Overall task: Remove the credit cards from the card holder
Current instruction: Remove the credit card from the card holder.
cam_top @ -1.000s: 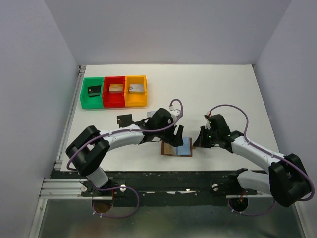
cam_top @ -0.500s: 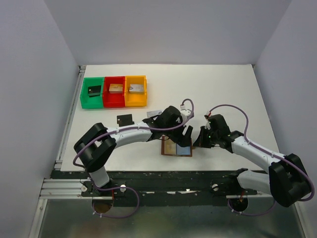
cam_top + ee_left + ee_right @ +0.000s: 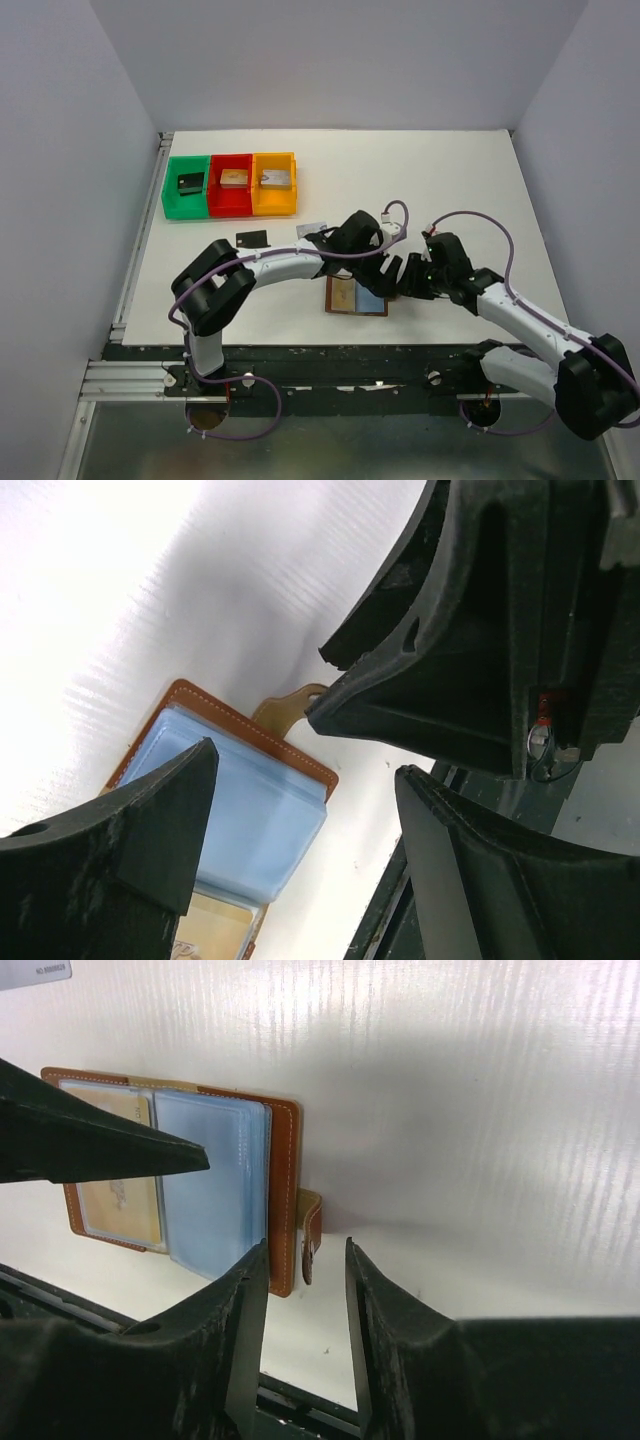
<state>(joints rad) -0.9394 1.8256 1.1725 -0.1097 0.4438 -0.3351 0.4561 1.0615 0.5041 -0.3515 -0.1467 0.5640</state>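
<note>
The card holder (image 3: 357, 297) lies open near the table's front edge, brown leather with a pale blue lining (image 3: 240, 800). A gold-tan card (image 3: 115, 1170) sits in its left pocket. A black card (image 3: 252, 239) and a grey card (image 3: 312, 229) lie on the table to its left. My left gripper (image 3: 385, 272) hangs open over the holder's right half (image 3: 305, 765). My right gripper (image 3: 410, 280) is open, and its fingers stand either side of the snap tab (image 3: 310, 1225) at the holder's right edge (image 3: 300, 1250).
Green (image 3: 186, 187), red (image 3: 231, 185) and orange (image 3: 274, 183) bins stand at the back left, each with a block inside. The two grippers are very close together over the holder. The table's front edge and black rail (image 3: 300, 1400) lie just below.
My left gripper has swung right, from the holder's left side to over its right half. My right gripper has opened at the holder's snap tab.
</note>
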